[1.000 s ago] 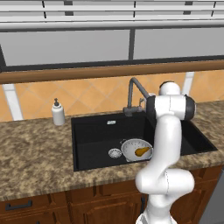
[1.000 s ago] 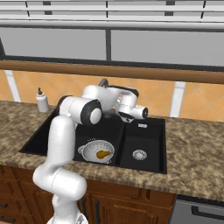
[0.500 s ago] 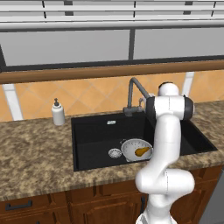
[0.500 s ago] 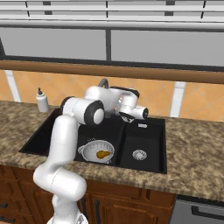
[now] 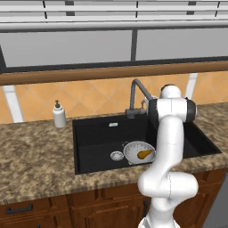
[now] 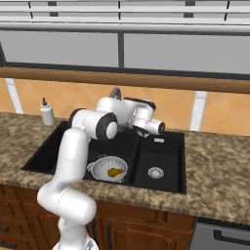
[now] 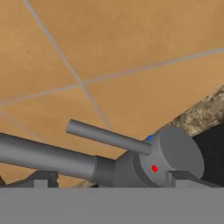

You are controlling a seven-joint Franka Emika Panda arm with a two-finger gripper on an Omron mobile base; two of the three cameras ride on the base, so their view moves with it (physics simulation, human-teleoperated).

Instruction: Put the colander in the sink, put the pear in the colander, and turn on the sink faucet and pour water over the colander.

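Left base view: the white arm rises from the lower right, elbow bent high, and reaches back toward the sink faucet (image 5: 139,95); the colander (image 5: 140,152) sits in the wide basin of the sink (image 5: 95,136) with the pear (image 5: 144,154) inside it. Right base view: the forearm runs level across the basin and the hand, with its fingers (image 6: 131,118), is at the faucet base. Hand view: the fingers' tips (image 7: 41,180) stand spread wide, released, on either side of the faucet's grey body and thin lever (image 7: 107,137), before the orange tiled wall (image 7: 113,48).
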